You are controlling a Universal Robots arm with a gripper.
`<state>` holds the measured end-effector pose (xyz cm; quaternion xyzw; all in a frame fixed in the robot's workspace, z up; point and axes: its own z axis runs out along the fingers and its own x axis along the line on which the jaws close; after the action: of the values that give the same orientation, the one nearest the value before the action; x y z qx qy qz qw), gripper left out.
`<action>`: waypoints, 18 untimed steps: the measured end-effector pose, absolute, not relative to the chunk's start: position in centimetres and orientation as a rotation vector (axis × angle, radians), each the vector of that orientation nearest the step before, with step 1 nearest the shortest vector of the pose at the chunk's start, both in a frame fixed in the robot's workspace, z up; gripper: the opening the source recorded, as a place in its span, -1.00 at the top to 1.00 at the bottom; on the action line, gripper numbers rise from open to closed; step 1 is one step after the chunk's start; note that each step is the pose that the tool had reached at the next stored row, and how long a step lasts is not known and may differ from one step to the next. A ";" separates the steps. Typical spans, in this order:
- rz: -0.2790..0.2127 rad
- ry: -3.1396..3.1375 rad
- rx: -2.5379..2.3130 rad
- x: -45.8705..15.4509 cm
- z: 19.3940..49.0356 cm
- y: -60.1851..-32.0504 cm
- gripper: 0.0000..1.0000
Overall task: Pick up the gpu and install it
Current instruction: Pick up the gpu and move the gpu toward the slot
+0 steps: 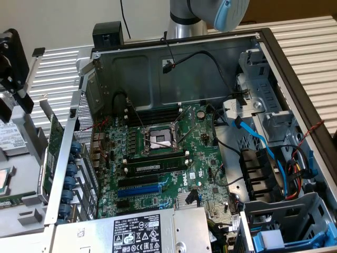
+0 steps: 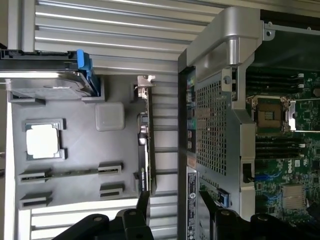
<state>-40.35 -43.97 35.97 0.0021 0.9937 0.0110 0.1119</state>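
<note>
While the gpu (image 1: 53, 141) stood uninstalled outside the case (image 1: 142, 74), at the exterior view's left, your gripper (image 2: 175, 212) gaped wide, empty.

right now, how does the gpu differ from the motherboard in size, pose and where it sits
The gpu is far smaller than the motherboard. The gpu stands on edge in the grey tray outside the case; the motherboard lies flat inside the case. Both are green circuit boards.
</note>
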 end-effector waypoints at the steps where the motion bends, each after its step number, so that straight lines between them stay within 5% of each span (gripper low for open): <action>1: 0.033 2.917 0.006 -40.4 35.8 -44.1 -0.02; 9: 0.034 2.917 0.014 -40.4 34.3 -44.5 -0.02; 14: 0.122 2.912 0.029 -40.4 34.2 -44.6 -0.02; 18: 0.124 2.911 0.029 -40.5 34.1 -44.6 -0.02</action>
<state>-40.48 -44.59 34.09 0.0101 0.9926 0.0424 0.1135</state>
